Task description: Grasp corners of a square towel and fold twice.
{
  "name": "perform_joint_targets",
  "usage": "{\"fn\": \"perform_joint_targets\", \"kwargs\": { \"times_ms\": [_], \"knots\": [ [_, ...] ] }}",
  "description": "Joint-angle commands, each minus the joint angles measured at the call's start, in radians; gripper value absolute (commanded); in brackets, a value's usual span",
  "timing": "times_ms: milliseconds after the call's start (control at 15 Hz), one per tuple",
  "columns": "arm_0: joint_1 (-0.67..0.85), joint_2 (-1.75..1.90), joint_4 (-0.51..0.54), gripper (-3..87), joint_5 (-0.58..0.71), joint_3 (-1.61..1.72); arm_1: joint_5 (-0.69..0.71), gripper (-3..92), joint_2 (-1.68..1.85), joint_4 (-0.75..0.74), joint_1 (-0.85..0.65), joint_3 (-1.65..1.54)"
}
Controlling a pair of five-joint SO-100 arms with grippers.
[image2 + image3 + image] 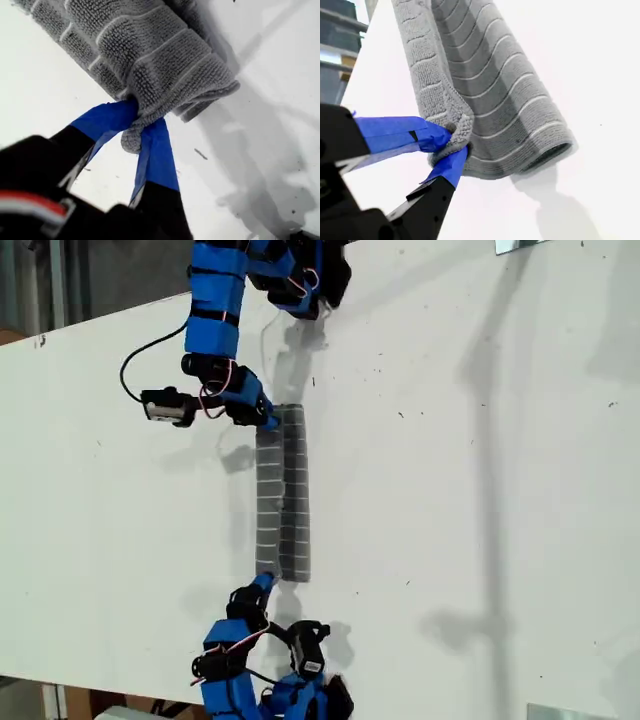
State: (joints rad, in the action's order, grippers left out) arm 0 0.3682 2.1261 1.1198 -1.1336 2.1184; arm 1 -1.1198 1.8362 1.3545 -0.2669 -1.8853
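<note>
Towel (283, 495) lies as a narrow folded strip on the white tabletop (450, 490). My first gripper (141, 125) and my second gripper (454, 142) each have jaws clamped on a corner.

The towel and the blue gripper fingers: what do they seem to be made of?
The towel looks like soft looped terry, matte grey, with thin whitish woven stripes. The fingers of my second gripper appear wrapped in matte blue tape, wrinkled at its edges, over black, probably plastic, parts.

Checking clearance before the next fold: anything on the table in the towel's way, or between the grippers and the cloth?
Nothing visible. My first gripper and my second gripper each already pinch an end of the towel. The table around the towel shows only bare white surface and shadows.
</note>
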Motion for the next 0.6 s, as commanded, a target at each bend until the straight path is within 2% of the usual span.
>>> {"fn": "perform_joint_targets", "kwargs": {
  "times_ms": [0, 200, 400, 533],
  "knots": [
    [-0.052, 0.012, -0.028, -0.1, -0.04, 0.026, -0.041, -0.1, 0.069, -0.023, 0.084, -0.035],
    [-0.121, 0.029, -0.15, -0.1, -0.101, 0.146, -0.044, -0.1, 0.149, -0.086, 0.063, -0.184],
    [-0.126, 0.031, -0.298, -0.1, -0.132, 0.281, -0.043, -0.1, 0.19, -0.16, 0.04, -0.288],
    [-0.106, 0.012, -0.334, -0.1, -0.13, 0.308, -0.04, -0.1, 0.152, -0.221, 0.021, -0.321]
  ]
}}
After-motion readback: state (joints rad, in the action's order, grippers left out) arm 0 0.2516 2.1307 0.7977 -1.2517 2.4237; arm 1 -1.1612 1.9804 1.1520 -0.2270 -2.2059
